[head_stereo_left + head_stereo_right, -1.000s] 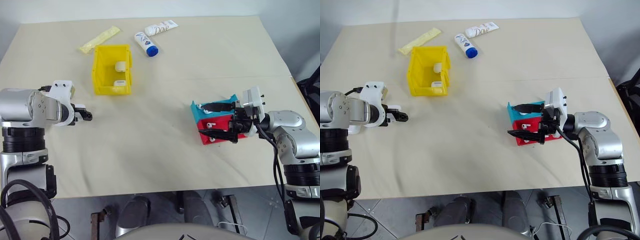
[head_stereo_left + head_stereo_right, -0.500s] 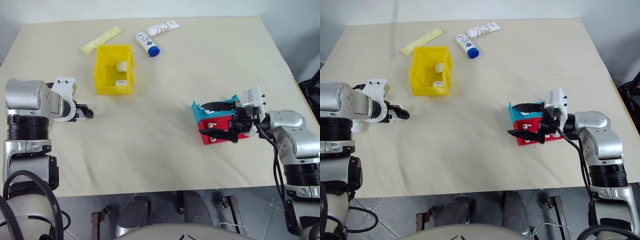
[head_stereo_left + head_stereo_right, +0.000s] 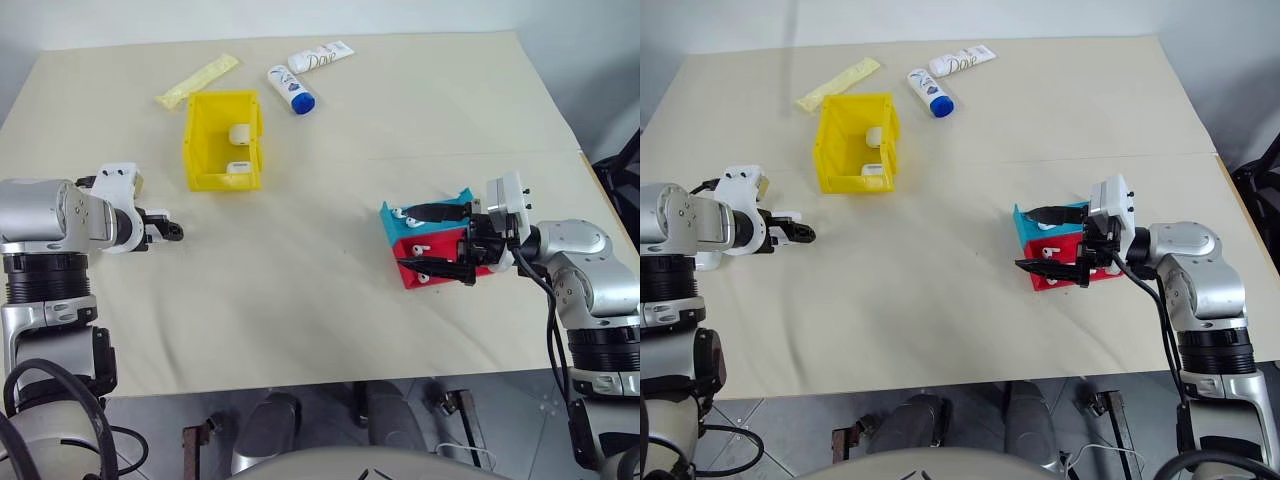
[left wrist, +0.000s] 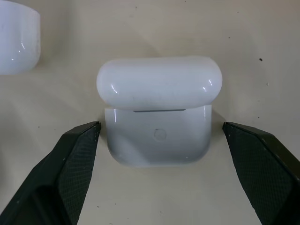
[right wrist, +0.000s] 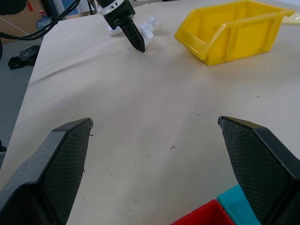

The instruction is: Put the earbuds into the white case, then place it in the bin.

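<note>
Left gripper [image 4: 159,140] wide open astride white case [image 4: 159,110], right gripper [image 3: 436,242] open, empty.

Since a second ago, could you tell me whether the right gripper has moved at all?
No. The right gripper is open and level over the red tray and blue tray, in the same spot against their edges as before.

White case [image 4: 159,115] between open claw [image 4: 159,154] fingers
</note>
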